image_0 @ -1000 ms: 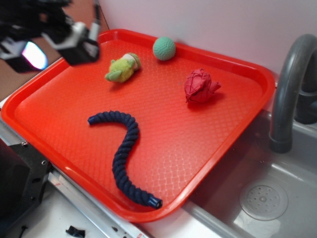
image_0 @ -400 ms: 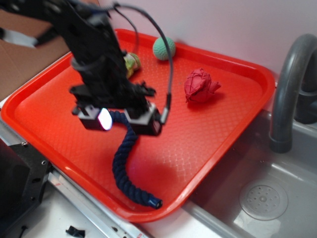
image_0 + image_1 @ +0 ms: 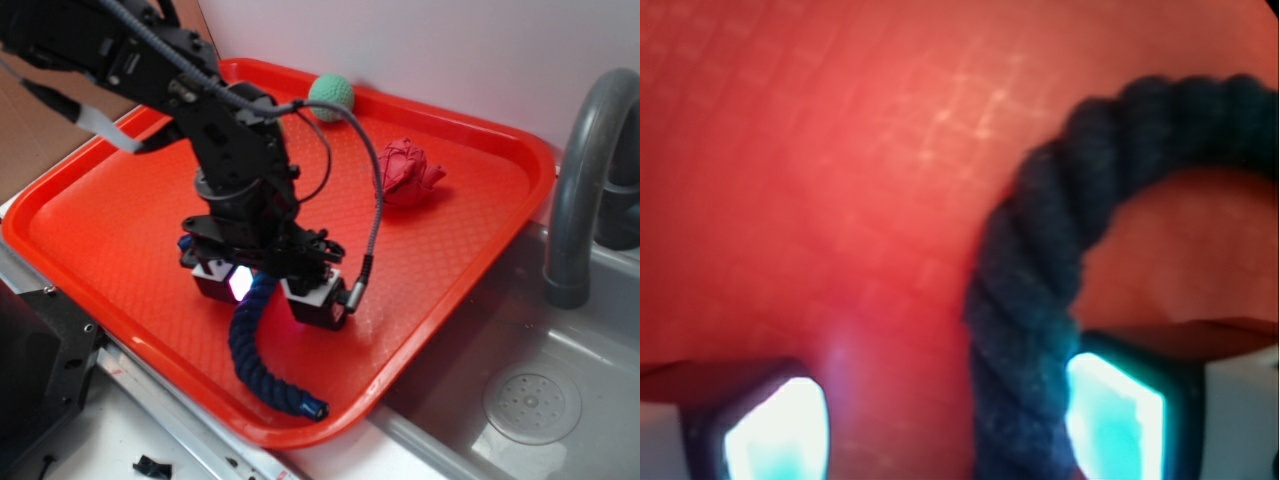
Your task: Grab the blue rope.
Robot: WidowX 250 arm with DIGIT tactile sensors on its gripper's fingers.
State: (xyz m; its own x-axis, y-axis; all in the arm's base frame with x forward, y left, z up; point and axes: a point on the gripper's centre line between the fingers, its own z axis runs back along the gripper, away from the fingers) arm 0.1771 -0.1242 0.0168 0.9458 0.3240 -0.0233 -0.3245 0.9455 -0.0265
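Observation:
The blue rope (image 3: 255, 350) is a thick navy twisted cord lying on the red tray (image 3: 90, 215), its shiny capped end near the tray's front edge. My gripper (image 3: 265, 285) is lowered over the rope's middle, jaws open and straddling it. In the wrist view the rope (image 3: 1030, 300) curves up and to the right and lies against the right glowing fingertip (image 3: 1115, 415), with a wide gap of bare tray to the left one (image 3: 775, 435). The rope's upper bend is hidden behind the arm in the exterior view.
A red knotted ball (image 3: 408, 172) lies at the tray's right rear and a green ball (image 3: 331, 92) at the back rim. A grey faucet (image 3: 580, 170) and sink (image 3: 530, 400) stand right of the tray. The arm hides the left rear of the tray.
The gripper dropped almost straight down around the rope's middle. The rope has not moved. The green plush toy is now hidden behind the arm.

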